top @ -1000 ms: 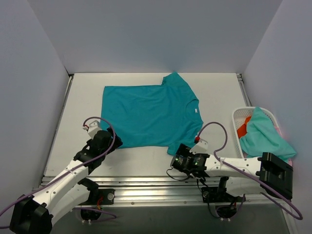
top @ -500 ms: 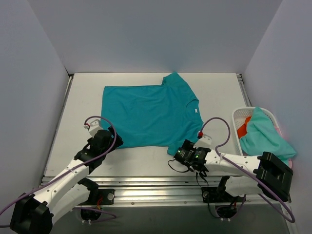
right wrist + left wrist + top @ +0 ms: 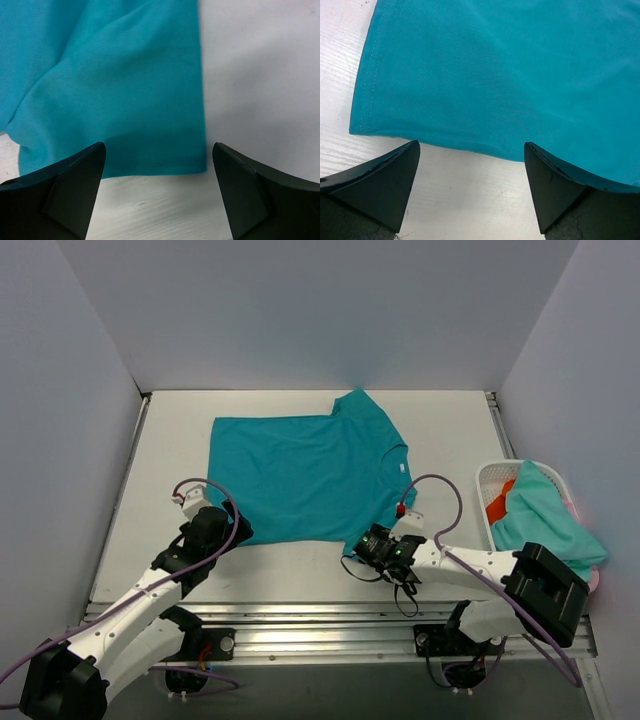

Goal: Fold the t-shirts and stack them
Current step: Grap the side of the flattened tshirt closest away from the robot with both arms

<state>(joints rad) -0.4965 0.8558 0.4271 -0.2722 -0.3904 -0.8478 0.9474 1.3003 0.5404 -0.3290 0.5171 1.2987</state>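
Note:
A deep teal t-shirt [image 3: 305,475] lies spread flat on the white table [image 3: 450,430], with one sleeve pointing to the back and one to the near right. My left gripper [image 3: 237,532] hovers at the shirt's near left corner. In the left wrist view it [image 3: 470,149] is open, and the hem corner of the teal shirt [image 3: 495,75] lies just beyond its fingertips. My right gripper [image 3: 361,546] is at the near sleeve. Seen from the right wrist, it [image 3: 159,147] is open, with the sleeve end [image 3: 125,100] lying just ahead between the fingers, not gripped.
A white lattice basket [image 3: 488,478] stands at the right edge. It holds a pale aqua shirt [image 3: 540,518] draped over an orange-red one [image 3: 500,506], and pink cloth [image 3: 592,578] shows at its near side. Grey walls enclose the table on three sides.
My right gripper has shifted slightly at the end of the teal shirt's near sleeve. The left arm has barely moved.

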